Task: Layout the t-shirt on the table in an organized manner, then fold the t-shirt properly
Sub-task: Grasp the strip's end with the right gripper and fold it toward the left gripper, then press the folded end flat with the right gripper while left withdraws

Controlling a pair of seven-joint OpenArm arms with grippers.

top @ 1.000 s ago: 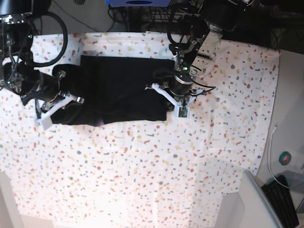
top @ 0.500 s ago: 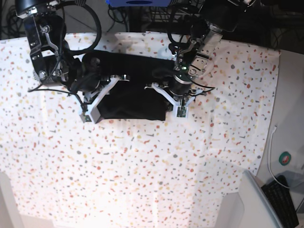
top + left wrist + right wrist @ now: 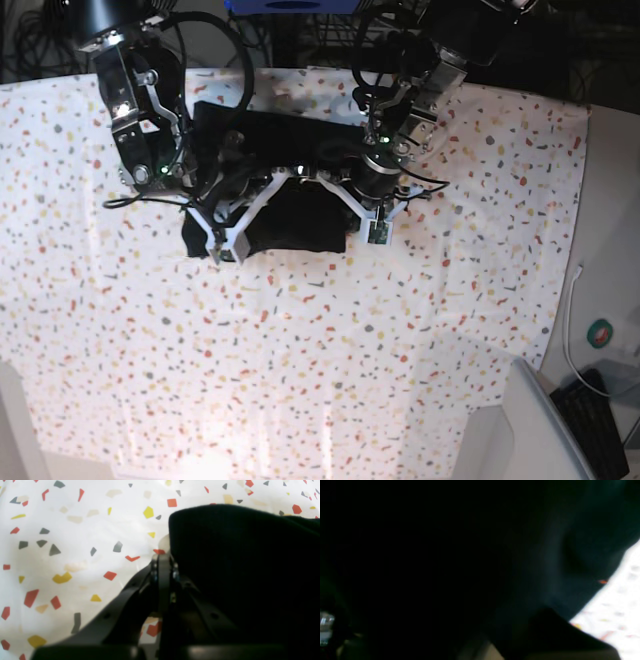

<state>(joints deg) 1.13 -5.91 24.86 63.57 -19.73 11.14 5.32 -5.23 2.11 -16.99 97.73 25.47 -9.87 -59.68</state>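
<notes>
The black t-shirt (image 3: 300, 215) lies folded into a compact block at the back middle of the table (image 3: 330, 350). My right gripper (image 3: 255, 200) hangs over the block's left half, shut on a fold of the shirt. In the right wrist view dark fabric (image 3: 545, 555) fills almost everything, with a strip of table (image 3: 625, 592) at the right. My left gripper (image 3: 362, 200) stands at the shirt's right edge. In the left wrist view this gripper (image 3: 162, 557) is shut tight, touching the edge of the t-shirt (image 3: 237, 567). I cannot tell whether cloth is caught in it.
A black keyboard (image 3: 595, 420) and a grey panel (image 3: 530, 430) sit off the table's front right corner. A white cable (image 3: 572, 320) and a round green object (image 3: 601, 332) lie beside the right edge. Dark cables crowd the back edge.
My right arm has swung from the table's left side to the middle, carrying the shirt's left part over the rest. The shirt is now much narrower. The left arm has stayed put.
</notes>
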